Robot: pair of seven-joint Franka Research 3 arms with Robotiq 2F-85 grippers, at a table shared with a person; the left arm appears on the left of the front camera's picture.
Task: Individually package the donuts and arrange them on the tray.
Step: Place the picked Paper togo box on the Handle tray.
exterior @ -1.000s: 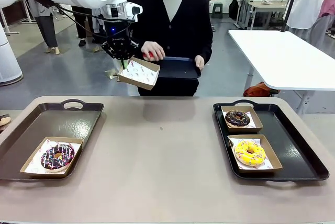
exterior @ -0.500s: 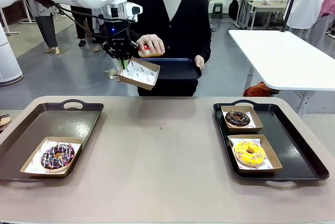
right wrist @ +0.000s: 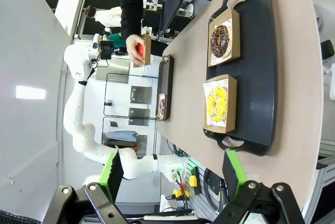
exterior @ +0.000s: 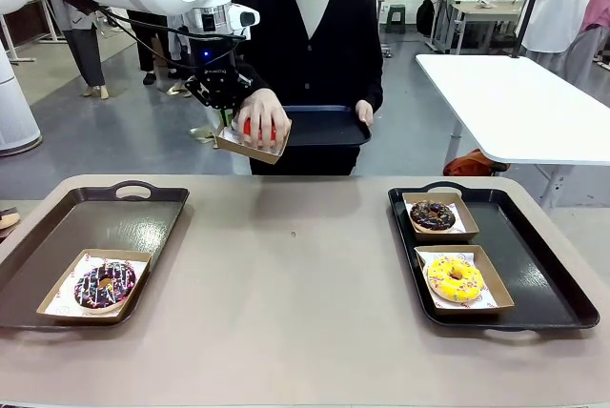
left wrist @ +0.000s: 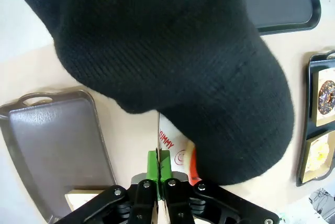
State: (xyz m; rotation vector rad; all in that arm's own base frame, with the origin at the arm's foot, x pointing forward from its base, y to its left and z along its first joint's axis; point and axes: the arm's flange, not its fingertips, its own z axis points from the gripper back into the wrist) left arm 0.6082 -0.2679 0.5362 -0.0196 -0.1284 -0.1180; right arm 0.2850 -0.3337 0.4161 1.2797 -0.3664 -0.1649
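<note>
My left gripper (exterior: 226, 118) hangs above the table's far edge, shut on the rim of a small cardboard box (exterior: 250, 148). A person's hand (exterior: 262, 111) presses a red donut (exterior: 257, 129) into that box. In the left wrist view the green pads (left wrist: 153, 165) pinch the box wall (left wrist: 168, 143), and a black sleeve (left wrist: 172, 51) hides most of the red donut (left wrist: 192, 164). The purple sprinkled donut (exterior: 105, 284) lies boxed on the left tray (exterior: 143, 222). The chocolate donut (exterior: 433, 214) and yellow donut (exterior: 455, 277) sit boxed on the right tray (exterior: 534, 265). My right gripper (right wrist: 172, 174) is open, high above the table.
The person's other hand holds a small black tray (exterior: 329, 127) just beyond the table's far edge. The bare tabletop (exterior: 286, 275) stretches between the two trays. A white table (exterior: 515, 103) stands at the back right.
The person's hand lifted the red donut off the small black tray and brought it down into the box my left gripper holds. The box now hangs flatter. Neither arm has moved.
</note>
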